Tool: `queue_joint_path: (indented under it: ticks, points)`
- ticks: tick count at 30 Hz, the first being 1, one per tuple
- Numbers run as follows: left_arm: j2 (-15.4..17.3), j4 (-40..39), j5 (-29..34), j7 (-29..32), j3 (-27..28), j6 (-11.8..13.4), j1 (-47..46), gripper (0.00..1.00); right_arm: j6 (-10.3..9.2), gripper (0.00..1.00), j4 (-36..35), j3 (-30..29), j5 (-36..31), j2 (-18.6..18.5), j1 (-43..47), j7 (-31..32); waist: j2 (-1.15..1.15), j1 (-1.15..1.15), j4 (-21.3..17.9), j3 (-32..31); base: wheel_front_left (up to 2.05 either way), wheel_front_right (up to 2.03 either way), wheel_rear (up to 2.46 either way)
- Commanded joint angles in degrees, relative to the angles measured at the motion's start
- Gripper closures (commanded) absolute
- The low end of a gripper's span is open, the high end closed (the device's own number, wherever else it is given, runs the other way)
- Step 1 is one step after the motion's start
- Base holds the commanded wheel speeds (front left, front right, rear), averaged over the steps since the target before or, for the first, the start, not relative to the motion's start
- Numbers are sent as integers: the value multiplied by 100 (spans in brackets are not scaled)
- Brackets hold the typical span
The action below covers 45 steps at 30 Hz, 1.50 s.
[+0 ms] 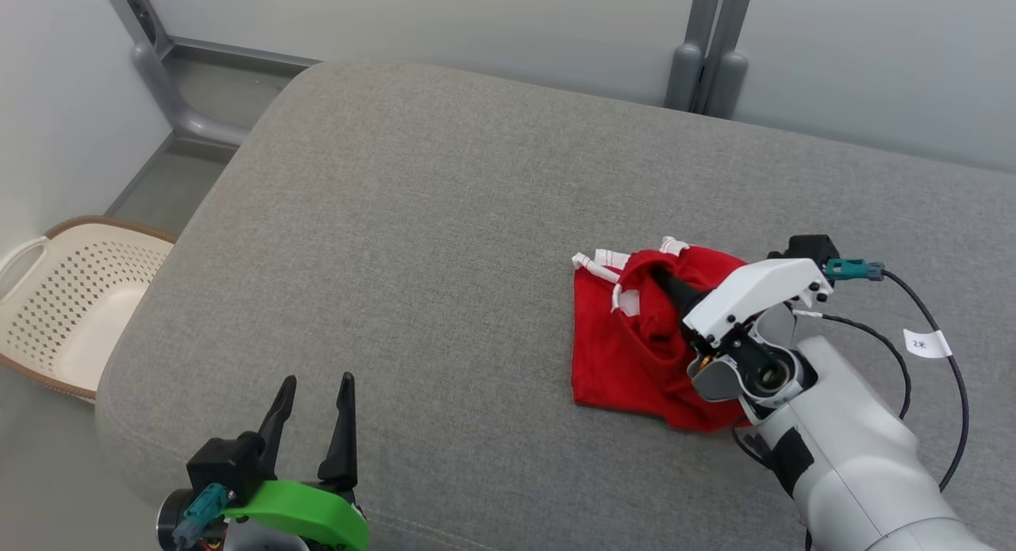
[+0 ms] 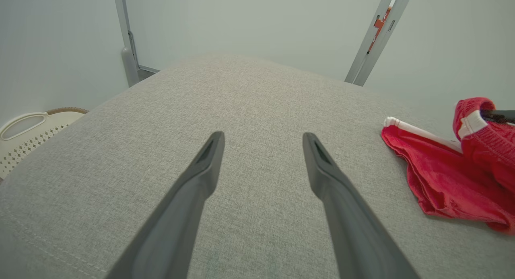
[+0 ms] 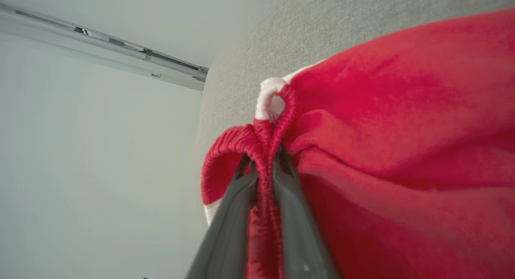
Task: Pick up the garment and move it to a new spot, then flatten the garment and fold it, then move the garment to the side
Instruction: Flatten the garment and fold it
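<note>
The garment is red knit with white trim and a ribbed hem, lying crumpled in a loose heap on the right part of the grey cushion, one white-edged corner spread flat toward the left. The right end effector pinches a bunched fold of the ribbed red hem, its fingers pressed close around it. The left end effector hovers spread wide over the cushion's near left edge, well apart from the garment, near a cream basket.
</note>
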Motion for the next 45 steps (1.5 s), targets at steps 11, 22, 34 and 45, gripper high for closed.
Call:
queue_joint_path:
  ticks: [11, 22, 34, 45]
  points:
    - [-10, 50, 19, -14, 82, -15, -76, 0, 5, 0, 553, 1439, 778, -35, -441, -653, 0, 0, -154, 16, 0, 0, 0]
    - [-7, -200, 204, -14, 233, -13, 180, 0, 5, 0, -983, 1606, 253, -974, -63, -1475, 0, 0, -637, -332, 0, 0, 0]
    - [34, -781, 344, -14, 457, -4, 499, 0, 4, 0, -2888, 1122, -1742, -2448, 1405, -2733, 0, 0, -1154, -566, 0, 0, 0]
    - [21, -1060, 553, -14, 659, 5, 604, 0, 4, 0, -4088, -546, -3864, -1442, 3091, -2746, 0, 0, -1592, -517, 0, 0, 0]
